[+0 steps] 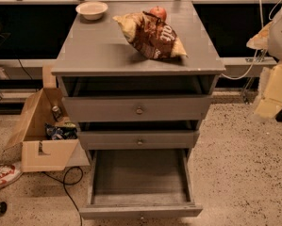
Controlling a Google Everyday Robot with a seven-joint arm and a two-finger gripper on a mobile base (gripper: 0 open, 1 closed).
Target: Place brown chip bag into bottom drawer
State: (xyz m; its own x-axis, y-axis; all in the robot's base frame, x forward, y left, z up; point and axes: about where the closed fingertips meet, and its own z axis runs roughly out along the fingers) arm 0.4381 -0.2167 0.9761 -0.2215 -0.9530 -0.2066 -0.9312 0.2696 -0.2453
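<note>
The brown chip bag (152, 34) lies on top of the grey cabinet (98, 51), towards the back right, tilted with its white lettering facing up. The bottom drawer (139, 175) is pulled out wide and nothing lies in it; its front (140, 211) is at the lower edge of the view. The two drawers above it are partly open. My gripper (271, 95) shows as pale yellow and white parts at the right edge, at the height of the cabinet top and to the right of it, well apart from the bag.
A red apple (158, 12) sits just behind the bag. A white bowl (91, 9) stands at the back left of the top. An open cardboard box (41, 131) with items stands on the floor left of the cabinet. A black cable (69, 185) and a shoe (1, 175) lie nearby.
</note>
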